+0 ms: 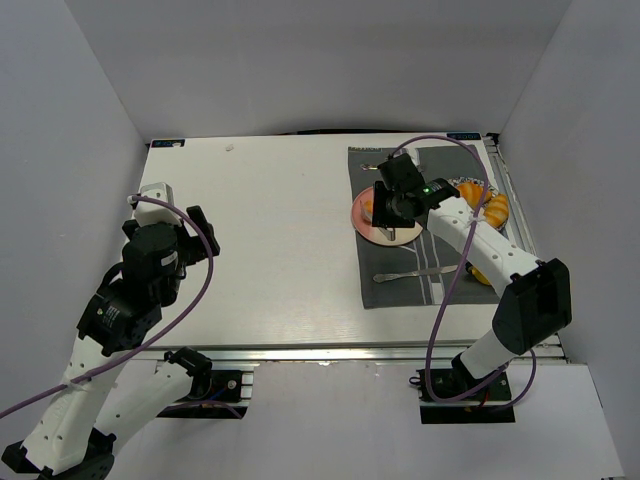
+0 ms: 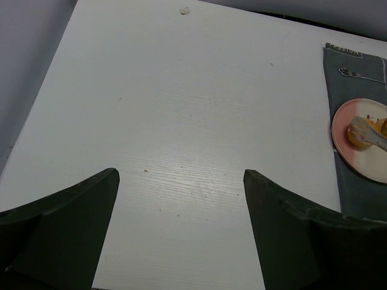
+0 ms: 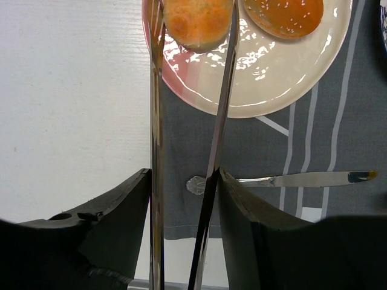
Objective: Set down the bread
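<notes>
On the plate (image 3: 284,90), pinches the bread (image 3: 196,24) between both tips of the tongs (image 3: 156,151), touching its two sides; clamps the tongs inside the part-open right gripper (image 3: 184,175).

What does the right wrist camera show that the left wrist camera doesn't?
Only the right wrist view: the right fingers clamped on the metal tongs, and a knife on the grey mat below the pink plate. Only the left wrist view: the open left fingers, a wide stretch of white table, and a small utensil at the mat's far end. Both: the plate, the mat, the bread and the tongs' far end.
</notes>
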`<action>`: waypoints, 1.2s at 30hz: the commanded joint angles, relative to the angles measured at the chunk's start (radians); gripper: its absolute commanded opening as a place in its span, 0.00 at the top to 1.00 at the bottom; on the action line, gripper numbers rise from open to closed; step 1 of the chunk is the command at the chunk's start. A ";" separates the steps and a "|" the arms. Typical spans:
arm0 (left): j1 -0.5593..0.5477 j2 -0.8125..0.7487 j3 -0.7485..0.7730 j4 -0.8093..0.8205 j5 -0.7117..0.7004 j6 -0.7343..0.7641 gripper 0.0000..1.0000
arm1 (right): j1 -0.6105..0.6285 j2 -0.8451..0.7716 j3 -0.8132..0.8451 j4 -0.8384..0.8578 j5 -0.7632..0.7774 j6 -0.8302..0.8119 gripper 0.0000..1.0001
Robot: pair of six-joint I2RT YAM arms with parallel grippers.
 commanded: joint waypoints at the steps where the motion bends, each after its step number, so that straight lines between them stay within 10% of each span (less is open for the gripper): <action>1: -0.005 -0.005 -0.002 -0.006 -0.012 0.002 0.05 | 0.006 -0.010 0.026 0.001 0.007 -0.009 0.46; 20: -0.005 0.004 -0.002 0.011 0.002 0.000 0.05 | 0.041 0.002 0.204 -0.055 -0.021 0.004 0.45; 36: -0.005 0.027 -0.024 0.025 -0.037 0.054 0.05 | 0.148 0.332 0.294 0.442 0.234 0.192 0.46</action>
